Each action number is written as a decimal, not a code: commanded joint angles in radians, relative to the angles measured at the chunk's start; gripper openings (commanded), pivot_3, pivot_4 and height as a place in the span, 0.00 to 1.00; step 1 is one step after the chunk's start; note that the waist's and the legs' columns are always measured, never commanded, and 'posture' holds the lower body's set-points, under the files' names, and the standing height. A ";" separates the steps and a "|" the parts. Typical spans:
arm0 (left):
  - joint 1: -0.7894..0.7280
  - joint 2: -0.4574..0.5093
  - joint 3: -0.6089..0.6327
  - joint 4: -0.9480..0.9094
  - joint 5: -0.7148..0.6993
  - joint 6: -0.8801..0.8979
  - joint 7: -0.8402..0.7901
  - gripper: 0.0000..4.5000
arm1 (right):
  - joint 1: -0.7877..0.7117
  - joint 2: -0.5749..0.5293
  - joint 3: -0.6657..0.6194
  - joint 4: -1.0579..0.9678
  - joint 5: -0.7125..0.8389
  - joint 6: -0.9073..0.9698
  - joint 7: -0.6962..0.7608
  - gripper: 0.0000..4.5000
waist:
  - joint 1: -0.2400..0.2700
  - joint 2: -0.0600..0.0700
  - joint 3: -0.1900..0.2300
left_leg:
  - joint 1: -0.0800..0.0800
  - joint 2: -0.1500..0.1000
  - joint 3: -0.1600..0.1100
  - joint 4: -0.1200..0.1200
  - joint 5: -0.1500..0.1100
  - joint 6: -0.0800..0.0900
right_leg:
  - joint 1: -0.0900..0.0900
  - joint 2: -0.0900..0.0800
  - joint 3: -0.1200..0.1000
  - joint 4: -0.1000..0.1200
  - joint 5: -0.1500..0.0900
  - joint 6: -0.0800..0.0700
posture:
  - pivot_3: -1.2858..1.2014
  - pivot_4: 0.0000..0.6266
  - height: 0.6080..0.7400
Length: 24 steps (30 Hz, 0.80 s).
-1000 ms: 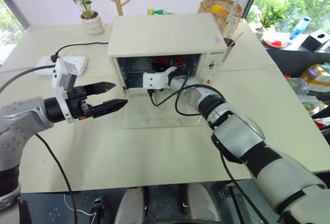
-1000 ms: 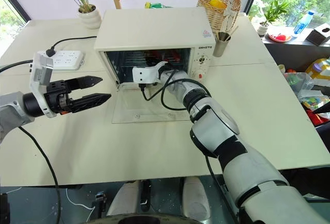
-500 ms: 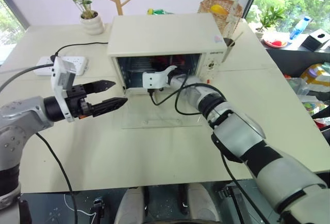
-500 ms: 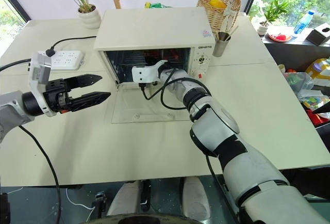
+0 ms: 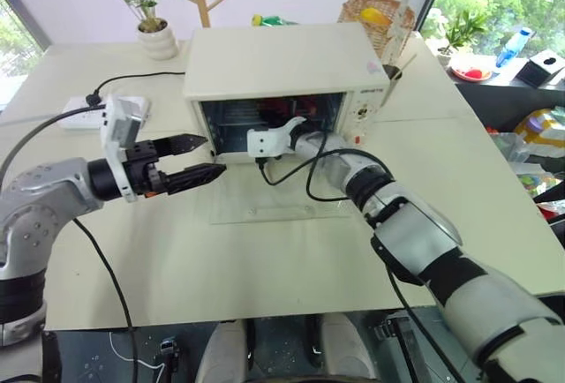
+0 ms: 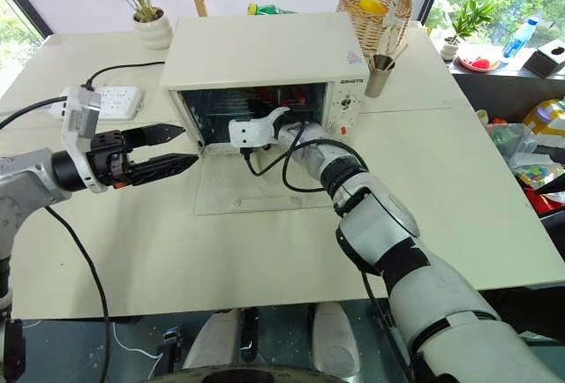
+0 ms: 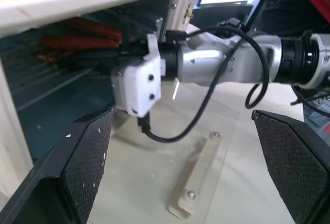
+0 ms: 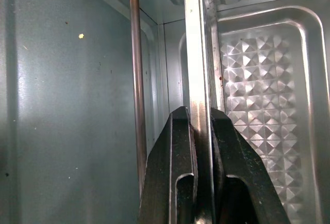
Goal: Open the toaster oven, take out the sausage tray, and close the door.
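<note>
1. Sausage tray: inside the toaster oven, front rim pinched by the clamped right gripper. An edge-only grip may slip or tip the sausages.
2. Door: lying flat, open; the tray could scrape it.
3. Left gripper: spread wide, empty, near the opening; could clash with the right arm.

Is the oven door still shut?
No, the glass door lies folded down flat on the table in front of the oven, with the right hand reaching inside.

The toaster oven carries small dark lettering, unreadable.
</note>
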<state>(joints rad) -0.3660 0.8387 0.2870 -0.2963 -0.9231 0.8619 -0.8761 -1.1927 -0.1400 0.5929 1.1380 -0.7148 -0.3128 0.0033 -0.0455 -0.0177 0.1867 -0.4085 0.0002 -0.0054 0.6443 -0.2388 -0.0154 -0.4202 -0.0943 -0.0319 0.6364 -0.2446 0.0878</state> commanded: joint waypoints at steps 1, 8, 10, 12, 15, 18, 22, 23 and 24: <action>-0.023 -0.001 0.003 -0.001 0.005 -0.022 -0.009 1.00 | 0.029 -0.007 -0.003 -0.097 0.012 -0.033 0.033 0.02 | 0.000 0.000 0.000 | 0.000 0.000 0.000 0.000 0.000 0.000 | 0.000 0.000 0.000 0.000 0.000 0.000 | 0.52 0.24 1.00; -0.038 -0.016 -0.015 0.014 0.020 -0.033 -0.018 1.00 | 0.082 -0.037 -0.009 -0.200 0.015 -0.014 0.077 0.02 | 0.001 0.000 0.000 | 0.000 0.000 0.000 0.000 0.000 0.000 | 0.000 0.000 0.000 0.000 0.000 0.000 | 0.52 0.24 1.00; -0.050 -0.019 -0.023 0.032 0.029 -0.040 -0.028 1.00 | 0.091 -0.041 -0.011 -0.220 0.015 -0.008 0.084 0.02 | 0.000 0.000 0.000 | 0.000 0.000 0.000 0.000 0.000 0.000 | 0.000 0.000 0.000 0.000 0.000 0.000 | 0.52 0.24 1.00; -0.091 -0.023 -0.051 0.093 0.062 -0.065 -0.049 1.00 | 0.102 -0.048 -0.014 -0.246 0.016 -0.001 0.094 0.02 | 0.001 0.000 0.000 | 0.000 0.000 0.000 0.000 0.000 0.000 | 0.000 0.000 0.000 0.000 0.000 0.000 | 0.52 0.24 1.00; -0.173 -0.030 -0.099 0.201 0.121 -0.105 -0.090 1.00 | 0.117 -0.056 -0.017 -0.281 0.016 0.010 0.107 0.02 | 0.001 0.000 0.000 | 0.000 0.000 0.000 0.001 0.000 0.000 | 0.000 0.001 0.000 0.001 0.000 0.000 | 0.52 0.24 1.00; -0.267 -0.039 -0.146 0.313 0.183 -0.151 -0.138 1.00 | 0.130 -0.059 -0.017 -0.304 0.012 0.020 0.116 0.02 | 0.003 0.000 0.000 | 0.000 0.000 0.001 0.001 0.000 0.000 | 0.000 0.001 0.000 0.001 0.000 0.000 | 0.52 0.24 1.00; -0.384 -0.064 -0.200 0.461 0.260 -0.212 -0.191 1.00 | 0.157 -0.066 -0.018 -0.350 0.012 0.034 0.131 0.02 | 0.005 -0.001 0.000 | 0.000 -0.001 0.001 0.002 0.000 0.000 | 0.000 0.001 0.000 0.003 0.000 0.000 | 0.52 0.24 1.00; -0.408 -0.071 -0.212 0.492 0.276 -0.225 -0.204 1.00 | 0.170 -0.071 -0.019 -0.373 0.013 0.036 0.137 0.02 | 0.009 -0.001 0.000 | 0.000 0.000 0.000 0.002 0.000 0.000 | 0.000 0.001 0.000 0.004 0.000 0.000 | 0.52 0.24 1.00; -0.427 -0.077 -0.221 0.516 0.290 -0.235 -0.217 1.00 | 0.184 -0.077 -0.019 -0.399 0.012 0.038 0.146 0.02 | 0.013 -0.002 -0.001 | 0.000 -0.001 0.000 0.003 0.000 0.000 | 0.000 0.001 0.000 0.005 0.000 0.000 | 0.52 0.24 1.00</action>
<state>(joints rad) -0.7421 0.7604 0.0537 0.1893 -0.6616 0.6722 -1.0893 -1.0296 -0.2237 0.5731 0.8015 -0.7147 -0.2576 0.1340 -0.0324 -0.0195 0.1858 -0.4087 -0.0015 -0.0054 0.6479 -0.2384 -0.0156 -0.4194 -0.0931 -0.0320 0.6422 -0.2447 0.0879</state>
